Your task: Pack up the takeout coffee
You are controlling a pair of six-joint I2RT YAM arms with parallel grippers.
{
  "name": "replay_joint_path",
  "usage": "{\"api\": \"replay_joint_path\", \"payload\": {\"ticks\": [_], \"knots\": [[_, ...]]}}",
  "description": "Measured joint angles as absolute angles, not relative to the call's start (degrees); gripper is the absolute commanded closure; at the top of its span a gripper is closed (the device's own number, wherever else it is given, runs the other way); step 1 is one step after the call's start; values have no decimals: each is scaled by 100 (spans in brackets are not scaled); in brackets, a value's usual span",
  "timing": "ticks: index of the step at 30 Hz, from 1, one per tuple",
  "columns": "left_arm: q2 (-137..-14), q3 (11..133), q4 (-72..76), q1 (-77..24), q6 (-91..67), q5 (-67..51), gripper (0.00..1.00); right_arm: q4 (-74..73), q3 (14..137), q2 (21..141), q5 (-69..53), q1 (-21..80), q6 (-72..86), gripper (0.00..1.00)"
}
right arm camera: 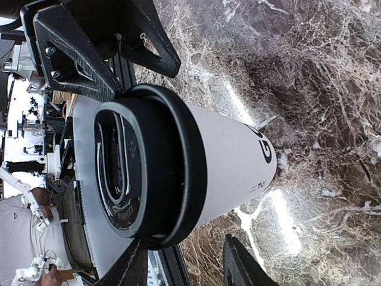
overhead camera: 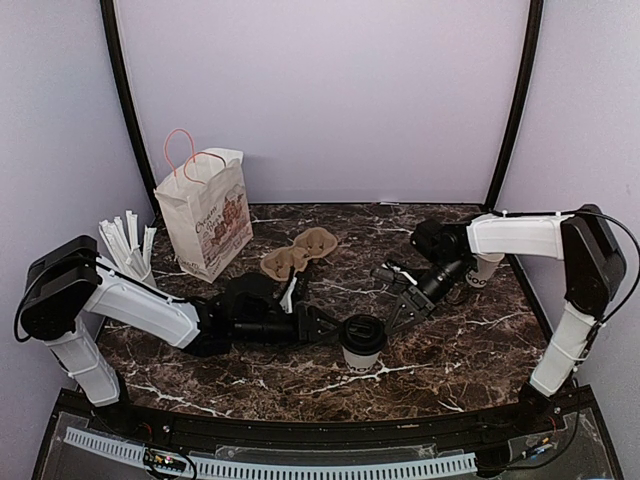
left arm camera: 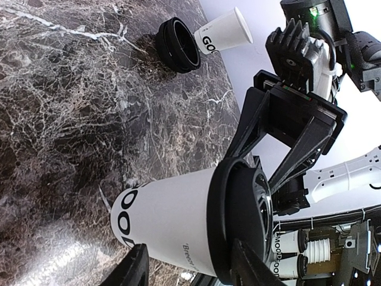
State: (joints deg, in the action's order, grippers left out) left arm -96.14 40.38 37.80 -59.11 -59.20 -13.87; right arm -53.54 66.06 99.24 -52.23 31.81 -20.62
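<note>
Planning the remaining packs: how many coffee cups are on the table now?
2. The lidded takeout coffee stands front centre; a second cup stands at the right, partly behind the right arm. Not counted: the straw holder at left. Others may be hidden behind the arms.

The takeout coffee shows "OO" — far cup "GOO".

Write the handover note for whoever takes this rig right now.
Left tool: fingers at one side of the takeout coffee; grip not confirmed.
Right tool: fingers at the opposite side of the same cup; grip not confirmed.
Coffee: upright, lid on, front centre of the table.
Paper bag: upright, far left.
Done: both arms are at the cup.
Left: lift it, carry it to the bag, lower it in.
</note>
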Motion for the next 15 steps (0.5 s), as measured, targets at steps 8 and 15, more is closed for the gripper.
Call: {"api": "replay_joint_path", "payload": {"ticks": [8, 15], "knots": [[-9721, 4047, 3900, -5874, -6066, -1507, 55, -5402, 6615, 10062, -5304, 3148, -1944, 56], [-9937, 3955, 4241, -5826, -6418, -1627, 67, -5470, 6615, 10296, -5474, 3100, -1518, 60]]}}
